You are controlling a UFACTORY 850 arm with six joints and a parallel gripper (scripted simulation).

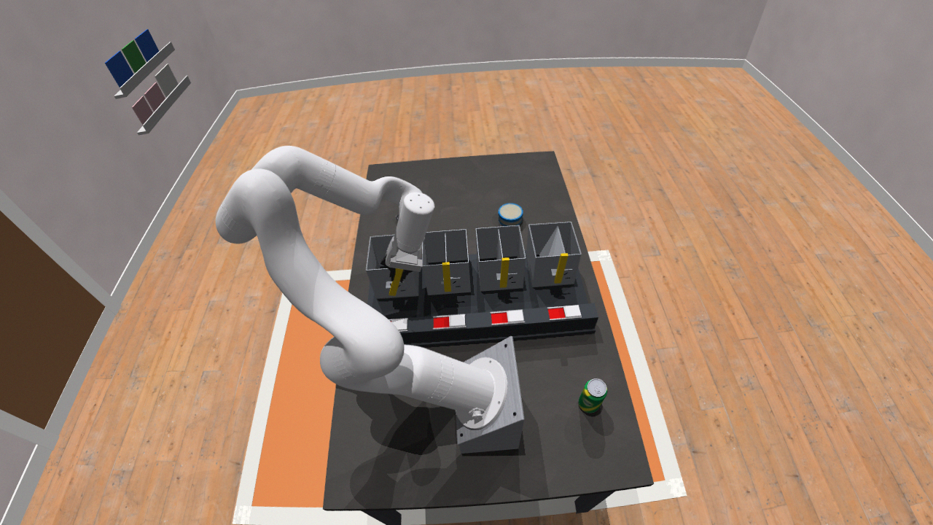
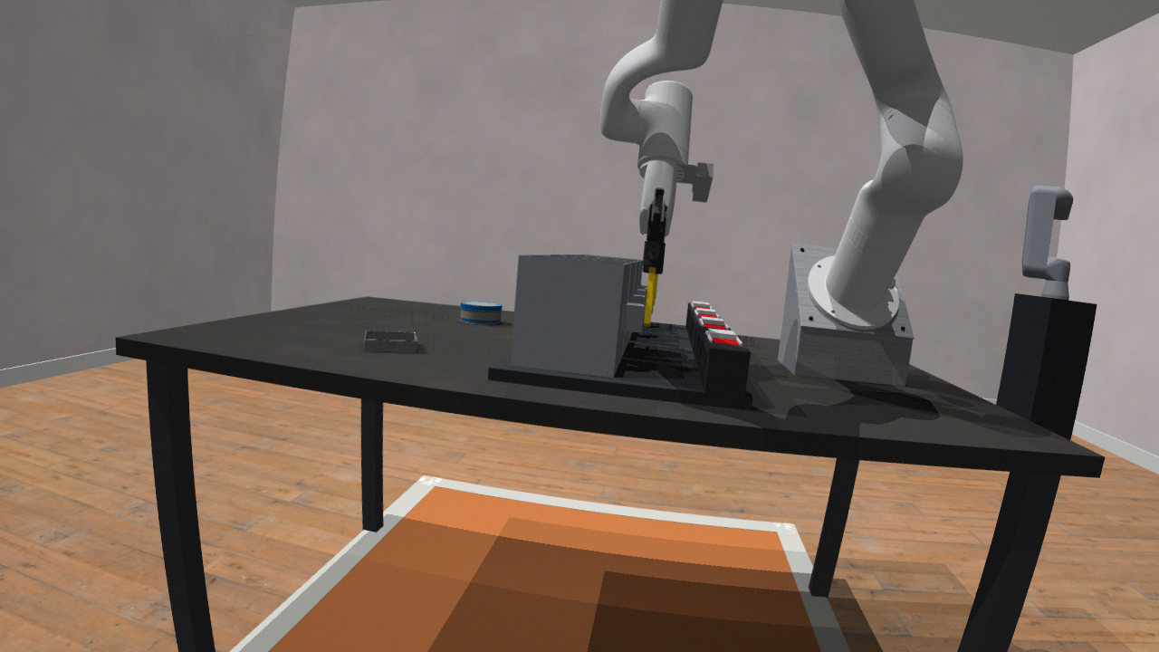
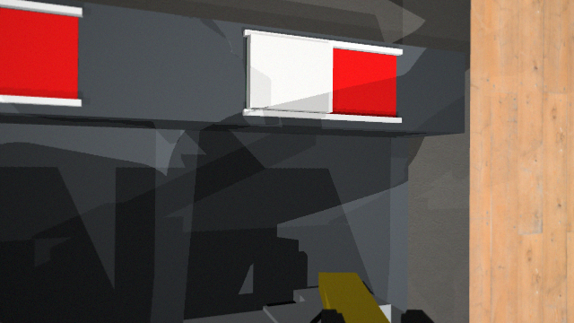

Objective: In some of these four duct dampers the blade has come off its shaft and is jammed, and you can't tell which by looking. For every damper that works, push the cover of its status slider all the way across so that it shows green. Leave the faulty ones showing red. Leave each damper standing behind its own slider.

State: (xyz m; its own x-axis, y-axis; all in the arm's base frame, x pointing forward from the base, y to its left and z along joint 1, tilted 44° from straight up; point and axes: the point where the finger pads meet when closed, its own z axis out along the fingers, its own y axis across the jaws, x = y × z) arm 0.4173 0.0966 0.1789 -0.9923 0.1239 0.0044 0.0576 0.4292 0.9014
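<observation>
Four grey duct dampers stand in a row on a black base; the leftmost (image 1: 389, 261) is under my wrist. Each has an upright yellow lever in front. My gripper (image 1: 396, 277) is shut on the top of the leftmost damper's yellow lever (image 2: 649, 295), which also shows at the bottom of the wrist view (image 3: 350, 296). That damper's slider (image 3: 322, 76) has its white cover (image 3: 291, 74) on one half and red on the other. The other three sliders (image 1: 506, 317) also show red beside white covers. In the rightmost damper (image 1: 554, 246) the blade looks tilted.
A blue round tin (image 1: 509, 212) sits behind the dampers. A green can (image 1: 592, 396) stands at the front right. The arm's grey base block (image 1: 489, 398) is in front of the sliders. A small grey tray (image 2: 391, 340) lies on the table's far side.
</observation>
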